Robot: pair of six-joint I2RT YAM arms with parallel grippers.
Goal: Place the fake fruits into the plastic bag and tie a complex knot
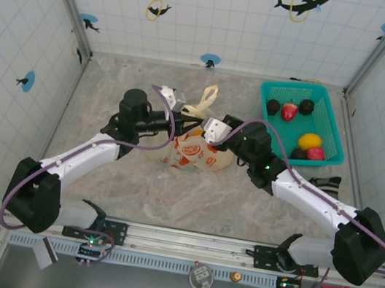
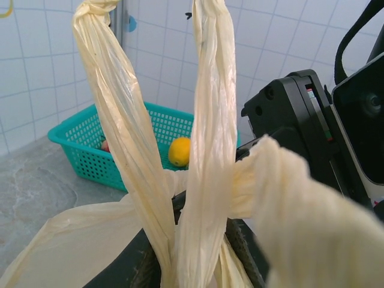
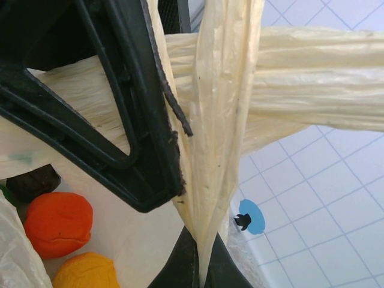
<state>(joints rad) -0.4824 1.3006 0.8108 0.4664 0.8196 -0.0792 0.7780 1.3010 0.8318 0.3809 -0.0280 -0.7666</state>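
Plastic bag [image 1: 195,152] sits mid-counter [image 1: 169,195] between both claws, an orange fruit [image 3: 58,223] inside. Right claw [image 1: 201,125] is clenched on its twisted handle [image 3: 210,120]. Whether the left claw [image 1: 181,122] is gripping cannot be told. More fruits [image 1: 310,141] lie in the teal basket [image 1: 295,128].

Cream bag [image 1: 195,152] (handles twisted together) holds orange fruits [image 3: 57,222].

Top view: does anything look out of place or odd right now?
Yes: several fake fruits lie in the teal basket, far right, yet the plastic bag at centre already has its handles crossed for knotting. Odd, because those fruits belong inside it.
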